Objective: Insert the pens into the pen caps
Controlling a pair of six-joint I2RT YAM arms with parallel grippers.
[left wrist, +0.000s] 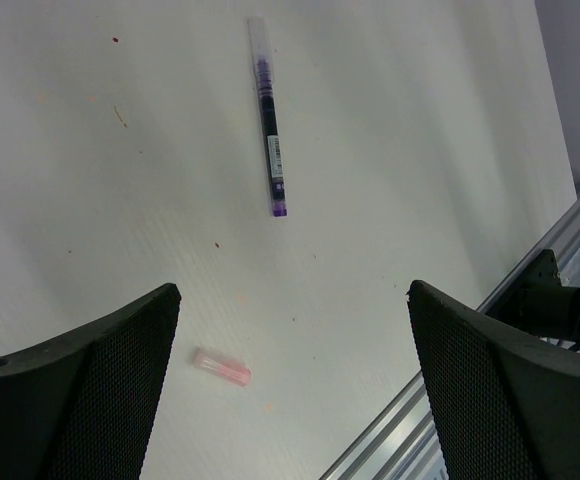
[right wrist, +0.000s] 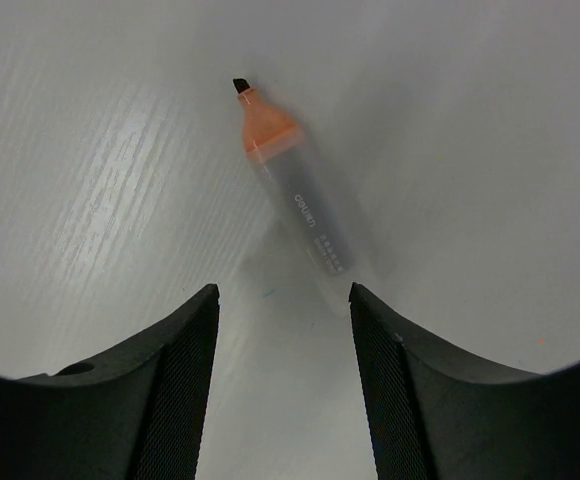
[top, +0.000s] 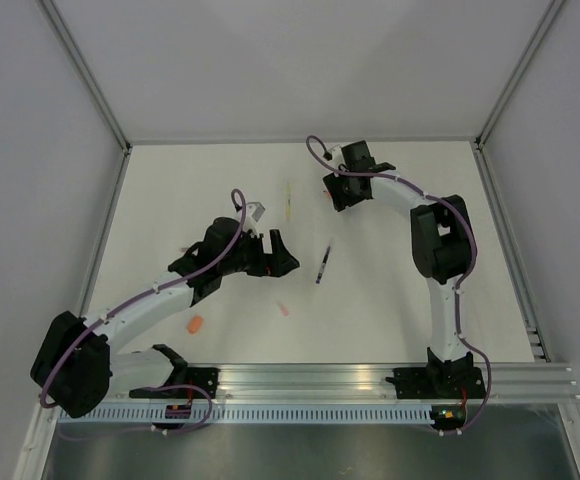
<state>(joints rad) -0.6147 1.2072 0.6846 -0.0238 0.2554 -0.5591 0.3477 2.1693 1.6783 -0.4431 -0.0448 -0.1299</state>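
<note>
The left gripper (left wrist: pixel 292 295) is opened wide and nothing is held. A stubby pale pink plastic cap (left wrist: pixel 222 367) is found just beside one finger. A slim dark purple plastic pen (left wrist: pixel 271 130) is laid farther ahead, pointed lengthwise away.

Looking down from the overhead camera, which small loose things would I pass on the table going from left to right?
orange cap → pale pink cap → dark purple pen
</note>
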